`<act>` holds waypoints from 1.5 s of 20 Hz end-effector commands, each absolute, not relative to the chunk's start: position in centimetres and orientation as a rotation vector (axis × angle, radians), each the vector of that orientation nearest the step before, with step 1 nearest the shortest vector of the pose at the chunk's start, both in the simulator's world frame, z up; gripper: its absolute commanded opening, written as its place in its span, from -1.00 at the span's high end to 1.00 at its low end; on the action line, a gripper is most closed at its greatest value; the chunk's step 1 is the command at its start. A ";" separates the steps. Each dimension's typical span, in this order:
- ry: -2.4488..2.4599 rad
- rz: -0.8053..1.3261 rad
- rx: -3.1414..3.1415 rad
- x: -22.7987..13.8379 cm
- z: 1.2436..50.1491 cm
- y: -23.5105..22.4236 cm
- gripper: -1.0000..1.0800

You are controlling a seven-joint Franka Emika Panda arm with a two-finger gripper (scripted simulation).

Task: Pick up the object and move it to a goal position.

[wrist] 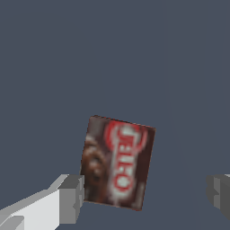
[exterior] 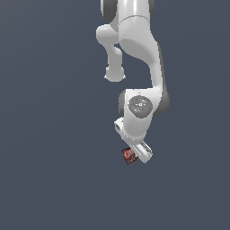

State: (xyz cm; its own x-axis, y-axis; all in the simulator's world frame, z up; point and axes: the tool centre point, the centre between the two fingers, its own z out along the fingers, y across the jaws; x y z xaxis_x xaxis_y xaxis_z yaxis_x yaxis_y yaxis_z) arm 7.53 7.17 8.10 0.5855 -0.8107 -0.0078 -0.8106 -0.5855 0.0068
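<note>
One box (wrist: 117, 162), dark brown with red panel and white lettering, lying flat on the plain grey surface (wrist: 67, 58). One gripper (wrist: 146, 195), jaws spread wide (nothing held); one finger (wrist: 72, 197) beside the box's edge, the other well apart.

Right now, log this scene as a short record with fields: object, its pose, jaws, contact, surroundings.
object: small dark brown box with a red panel and white lettering
pose: lying flat on the floor, printed face up, edges slightly skewed to the fingers
jaws: gripper open, wider than the box
contact: one finger right at the box's edge, touching or not unclear; the other finger well apart
grasp: not yet made
surroundings: plain dark grey floor
</note>
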 end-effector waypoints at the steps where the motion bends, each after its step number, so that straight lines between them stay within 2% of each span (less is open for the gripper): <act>1: -1.505 -0.011 2.755 7.9 7.7 7.6 -0.92; 20: -1.690 -0.001 2.648 8.8 6.2 8.7 -0.92; 30: -1.696 0.000 2.645 8.7 1.8 8.6 -0.92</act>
State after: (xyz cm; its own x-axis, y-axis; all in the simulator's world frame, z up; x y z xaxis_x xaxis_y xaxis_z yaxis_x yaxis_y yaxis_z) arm 8.65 8.62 2.33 0.4175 -0.9087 -0.0006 -0.9087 -0.4175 0.0013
